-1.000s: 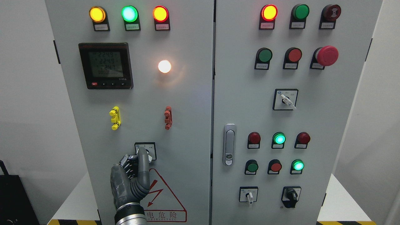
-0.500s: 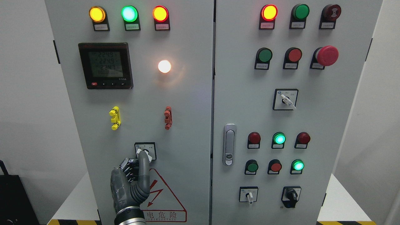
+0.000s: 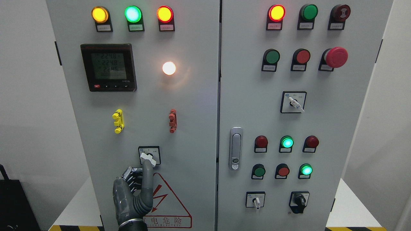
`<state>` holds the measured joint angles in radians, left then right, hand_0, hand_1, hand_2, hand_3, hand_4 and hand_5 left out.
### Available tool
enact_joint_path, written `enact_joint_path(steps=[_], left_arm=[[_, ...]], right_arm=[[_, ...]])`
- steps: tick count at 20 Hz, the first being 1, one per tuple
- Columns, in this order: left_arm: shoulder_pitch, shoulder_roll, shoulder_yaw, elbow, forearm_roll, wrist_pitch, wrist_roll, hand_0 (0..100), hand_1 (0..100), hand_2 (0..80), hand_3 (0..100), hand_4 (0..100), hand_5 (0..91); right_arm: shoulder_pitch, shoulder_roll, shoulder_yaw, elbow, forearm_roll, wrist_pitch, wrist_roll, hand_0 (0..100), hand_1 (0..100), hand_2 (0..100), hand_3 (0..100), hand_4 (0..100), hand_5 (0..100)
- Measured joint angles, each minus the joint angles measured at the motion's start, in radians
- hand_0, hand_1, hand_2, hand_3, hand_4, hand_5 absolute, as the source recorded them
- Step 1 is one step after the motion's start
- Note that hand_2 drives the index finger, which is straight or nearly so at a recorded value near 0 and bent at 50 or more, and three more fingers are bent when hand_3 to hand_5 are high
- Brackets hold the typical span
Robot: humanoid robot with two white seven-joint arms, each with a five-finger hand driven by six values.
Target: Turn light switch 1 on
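Left arm: we see it enter at 6 o'clock, left of middle, wrist at the bottom edge.
Left hand (image 3: 133, 195): upright, one finger (image 3: 147, 175) extended toward 12 o'clock, the others curled, holding nothing.

Plain grey-white walls (image 3: 29, 96) both sides; white platform (image 3: 350, 208) below (hazard-striped edge (image 3: 369, 228)); black object (image 3: 13, 205) lower left.

Above the robot hand (image 3: 133, 195), whose dark shell looked like dull plastic and rubber, the cabinet (image 3: 192, 106) wore smooth matt grey painted metal. To its right the door handle (image 3: 236, 148) shone like polished chrome; the lamps (image 3: 133, 14) looked glossy plastic.
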<state>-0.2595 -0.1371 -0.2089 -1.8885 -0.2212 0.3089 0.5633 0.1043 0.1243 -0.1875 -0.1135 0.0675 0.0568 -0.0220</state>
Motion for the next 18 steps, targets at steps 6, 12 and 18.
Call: enact_joint_path(steps=[6, 12, 18], left_arm=[[0.092, 0.008, 0.003, 0.0, 0.0, -0.142, -0.034, 18, 21, 62.2, 95, 90, 74.6], [0.279, 0.028, 0.04, 0.033, 0.043, -0.385, -0.167, 17, 15, 50.6, 89, 91, 69.9], [0.443, 0.063, 0.107, 0.13, 0.14, -0.532, -0.263, 20, 15, 38.1, 71, 83, 53.6]], right_arm=[[0.0, 0.0, 0.0, 0.0, 0.0, 0.0, 0.0, 0, 0, 0, 0, 0, 0], [0.0, 0.0, 0.0, 0.0, 0.0, 0.0, 0.0, 0, 0, 0, 0, 0, 0], [0.0, 0.0, 0.0, 0.0, 0.0, 0.0, 0.0, 0, 0, 0, 0, 0, 0]])
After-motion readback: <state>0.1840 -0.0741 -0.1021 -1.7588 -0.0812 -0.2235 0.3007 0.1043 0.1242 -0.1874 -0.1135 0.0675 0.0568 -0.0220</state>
